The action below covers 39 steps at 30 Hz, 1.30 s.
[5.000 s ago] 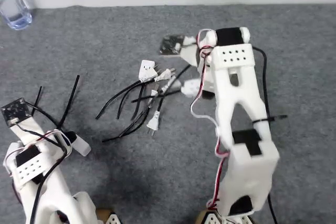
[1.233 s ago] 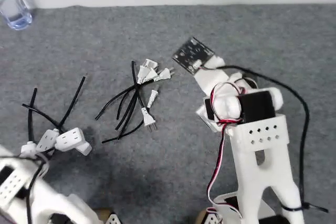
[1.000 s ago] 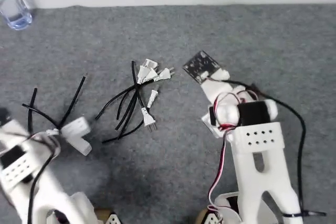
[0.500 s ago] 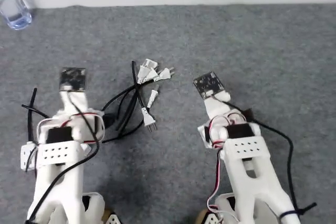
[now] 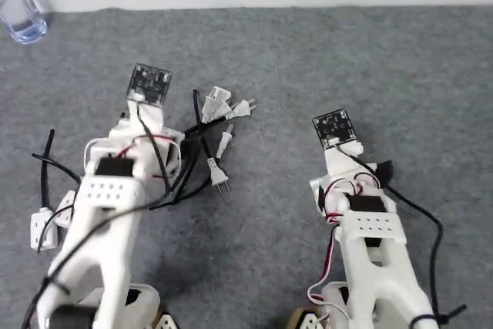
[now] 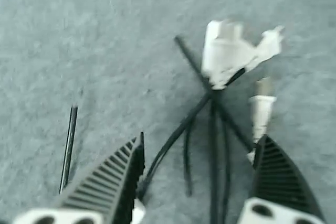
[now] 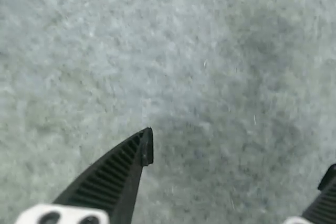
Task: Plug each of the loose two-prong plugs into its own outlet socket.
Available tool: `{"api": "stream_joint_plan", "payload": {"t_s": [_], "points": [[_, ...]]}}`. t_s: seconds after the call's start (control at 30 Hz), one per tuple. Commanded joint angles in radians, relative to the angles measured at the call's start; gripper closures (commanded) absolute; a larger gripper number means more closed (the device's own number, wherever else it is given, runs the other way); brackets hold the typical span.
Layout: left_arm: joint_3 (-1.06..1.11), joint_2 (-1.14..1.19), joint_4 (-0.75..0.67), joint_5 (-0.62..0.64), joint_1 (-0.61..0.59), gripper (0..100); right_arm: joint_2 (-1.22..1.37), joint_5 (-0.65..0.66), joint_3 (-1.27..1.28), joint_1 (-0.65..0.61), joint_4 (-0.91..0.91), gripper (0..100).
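Observation:
Several white two-prong plugs with black cables lie in a bunch mid-table: a pair (image 5: pixel 219 103), one (image 5: pixel 224 142) below it and one (image 5: pixel 218 176) nearest me. In the left wrist view the pair (image 6: pixel 228 51) and a single plug (image 6: pixel 261 111) lie just beyond my left gripper (image 6: pixel 201 142), which is open and holds nothing. The left arm (image 5: pixel 115 190) stands just left of the bunch. White outlet sockets (image 5: pixel 42 229) lie at the left edge. My right gripper (image 7: pixel 239 153) is open over bare carpet. The right arm (image 5: pixel 362 221) stands apart, to the right of the plugs.
A clear plastic bottle (image 5: pixel 19 5) stands at the far left corner. Black cable ends (image 5: pixel 48 163) trail from the sockets. The grey carpet (image 5: pixel 370 59) meets a white wall along the back.
The left arm has swung from the left edge to the plug bunch, leaving the sockets on the carpet at the left. The right arm has drawn back from the plugs toward the near right.

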Motion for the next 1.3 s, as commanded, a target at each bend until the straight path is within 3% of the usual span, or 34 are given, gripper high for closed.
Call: {"api": "stream_joint_plan", "payload": {"t_s": [0.0,0.2,0.4,0.5,0.73,0.97,1.1,1.27], "points": [[-0.097,0.055,0.071,-0.006,-0.109,68,-0.028,0.018,-0.021,-0.054,-0.024,53.0],[-0.015,-0.009,0.129,-0.006,-0.325,68,-0.016,0.02,-0.282,-0.13,0.173,53.0],[0.248,-0.097,-0.038,-0.009,-0.502,68,0.058,0.02,-0.543,-0.242,0.3,53.0],[0.354,-0.135,-0.123,-0.026,-0.529,68,0.232,0.017,-0.727,-0.288,0.377,53.0],[0.407,-0.23,-0.038,-0.129,-0.594,68,0.733,0.012,-1.336,-0.409,0.745,53.0],[0.441,-0.249,-0.04,-0.163,-0.821,68,1.055,0.02,-1.979,-0.578,1.138,53.1],[0.456,-0.247,-0.04,-0.224,-0.974,68,1.213,0.023,-2.209,-0.662,1.214,53.1],[0.487,-0.253,-0.04,-0.226,-1.073,68,1.411,0.101,-2.389,-0.71,1.211,53.1]]}}
